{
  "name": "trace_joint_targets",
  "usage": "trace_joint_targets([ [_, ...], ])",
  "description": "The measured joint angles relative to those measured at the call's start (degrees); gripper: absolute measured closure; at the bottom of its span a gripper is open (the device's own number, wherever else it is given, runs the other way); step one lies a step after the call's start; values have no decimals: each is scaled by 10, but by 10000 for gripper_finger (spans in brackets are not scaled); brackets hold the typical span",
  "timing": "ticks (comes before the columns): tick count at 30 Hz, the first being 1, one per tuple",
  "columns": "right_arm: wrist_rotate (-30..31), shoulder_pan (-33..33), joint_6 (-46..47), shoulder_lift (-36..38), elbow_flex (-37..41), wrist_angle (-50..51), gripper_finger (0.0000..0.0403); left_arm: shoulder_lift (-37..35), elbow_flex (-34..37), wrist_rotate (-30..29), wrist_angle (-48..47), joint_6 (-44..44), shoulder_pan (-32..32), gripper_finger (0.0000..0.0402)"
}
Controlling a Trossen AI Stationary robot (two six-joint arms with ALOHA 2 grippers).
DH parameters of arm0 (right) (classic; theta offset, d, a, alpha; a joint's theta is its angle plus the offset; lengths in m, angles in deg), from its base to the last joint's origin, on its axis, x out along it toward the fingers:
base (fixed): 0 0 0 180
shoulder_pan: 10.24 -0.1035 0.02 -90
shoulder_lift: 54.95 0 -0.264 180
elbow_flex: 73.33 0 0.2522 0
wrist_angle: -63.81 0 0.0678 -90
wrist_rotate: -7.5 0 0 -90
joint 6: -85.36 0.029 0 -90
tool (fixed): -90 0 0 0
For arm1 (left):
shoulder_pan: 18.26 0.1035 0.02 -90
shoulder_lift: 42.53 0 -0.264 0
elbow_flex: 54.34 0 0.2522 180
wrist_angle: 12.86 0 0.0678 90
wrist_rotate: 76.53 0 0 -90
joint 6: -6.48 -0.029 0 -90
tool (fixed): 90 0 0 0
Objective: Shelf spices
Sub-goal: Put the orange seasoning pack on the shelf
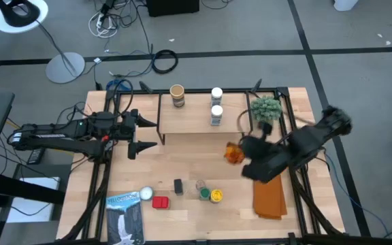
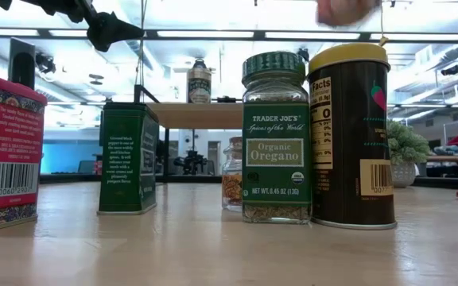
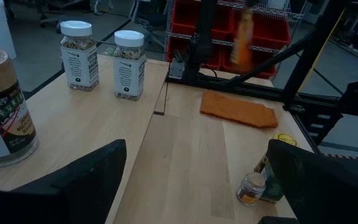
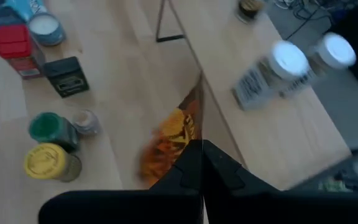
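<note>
From above, the shelf [image 1: 189,119] is carrying three spices: a tan-lidded jar [image 1: 177,95] at its far left and two white-lidded jars [image 1: 216,107] nearer the middle. The right gripper [image 1: 240,151] is hanging just right of the shelf's near edge, clamped shut on an orange packet [image 1: 233,154] lifted off the table [image 1: 182,211]. The left gripper [image 1: 145,133] is waiting with its fingers spread wide at the shelf's left end, holding nothing. Six spices are sitting in a row near the table's front: a white-lidded tin [image 1: 145,194], a red tin [image 1: 160,201], a dark tin [image 1: 178,186], a small clear jar [image 1: 200,185], a green-lidded jar [image 1: 205,194] and a yellow-lidded one [image 1: 216,196].

At table height, the oregano jar [image 2: 276,139] and yellow-lidded can [image 2: 351,135] are standing side by side, untouched.

The left wrist view is showing the three shelved jars upright, with the shelf's right part bare.

The right wrist view is showing the packet [image 4: 169,140] pinched at the closed fingers, close beside the shelf edge.

So, as I judge it, three are shelved, a fourth is on its way, and six are waiting.
</note>
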Motion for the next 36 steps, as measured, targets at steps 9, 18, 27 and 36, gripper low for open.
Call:
trace_joint_targets([
  [9, -2, 68, -79, 252, 228, -115, 403, 0, 0, 0, 0, 0, 0, 6],
  [18, -161, 347, -379, 338, 260, -236, 403, 0, 0, 0, 0, -18, 0, 6],
  [27, -510, 662, -536, 220, 260, -317, 403, 0, 0, 0, 0, -35, 0, 6],
  [36, -543, 701, -594, 133, 242, -349, 403, 0, 0, 0, 0, -35, 0, 6],
])
